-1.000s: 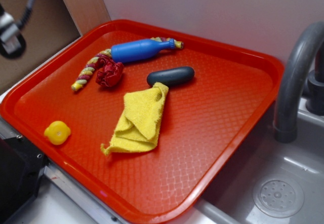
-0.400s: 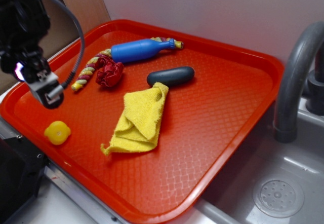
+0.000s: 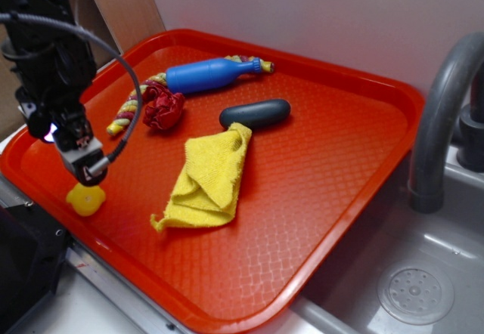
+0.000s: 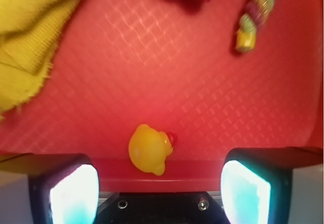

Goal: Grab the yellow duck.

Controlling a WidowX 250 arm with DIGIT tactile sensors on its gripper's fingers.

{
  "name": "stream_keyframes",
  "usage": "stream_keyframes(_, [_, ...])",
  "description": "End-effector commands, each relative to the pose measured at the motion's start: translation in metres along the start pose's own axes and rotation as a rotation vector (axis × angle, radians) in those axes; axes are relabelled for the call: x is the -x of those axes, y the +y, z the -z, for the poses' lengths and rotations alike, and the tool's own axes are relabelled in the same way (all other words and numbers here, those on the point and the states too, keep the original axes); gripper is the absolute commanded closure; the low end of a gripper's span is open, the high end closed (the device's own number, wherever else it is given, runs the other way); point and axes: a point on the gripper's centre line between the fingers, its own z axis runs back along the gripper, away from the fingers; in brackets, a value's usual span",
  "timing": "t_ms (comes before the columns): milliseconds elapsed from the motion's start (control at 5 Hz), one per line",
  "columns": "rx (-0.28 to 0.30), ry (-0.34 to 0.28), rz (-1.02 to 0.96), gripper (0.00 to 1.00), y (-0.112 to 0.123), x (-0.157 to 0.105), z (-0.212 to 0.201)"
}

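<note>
Duck: small rounded bright-yellow plastic duck (image 4: 149, 148), lying loose on the floor of the red plastic tray (image 3: 318, 198), in the corner nearest the robot and just beside the tray's raised rim.
Hand: the robot's black hand (image 3: 85, 169) hangs above the duck; its two pads (image 4: 74, 192) stand wide apart, nothing between them.
Alignment: in the wrist view the duck sits between the pads but nearer the left-of-frame pad, not centred.
Orientation: a small red spot, likely the beak, faces right of frame in the wrist view; the body is nearly round, its slightly longer axis running top to bottom of that frame. Head and tail cannot be told apart with certainty.
Risk, rim: the duck lies so close to the rim that a descending pad could land on the rim's wall and stop short.
Risk, slip: a smooth rounded body may squirt out from closing pads, the more so if gripped off-centre.
Neighbours: folded yellow terry cloth (image 3: 212, 179) and multicoloured braided rope (image 3: 136, 106) lie well apart from the duck; unlikely to interfere.
</note>
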Motion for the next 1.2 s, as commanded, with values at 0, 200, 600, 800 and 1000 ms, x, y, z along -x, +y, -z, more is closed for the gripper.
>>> stream_keyframes(0, [0.034,0.061,0.058,0.0,-0.003,-0.003,0.034])
stream_keyframes(200, [0.046,0.095,0.082,0.0,-0.007,-0.003,0.049])
stream_keyframes(600, [0.036,0.147,0.09,0.05,-0.008,0.001,0.064])
stream_keyframes(800, [0.028,0.146,0.086,1.0,-0.007,0.001,0.063])
stream_keyframes(1000, [0.019,0.131,0.075,1.0,-0.004,-0.002,0.055])
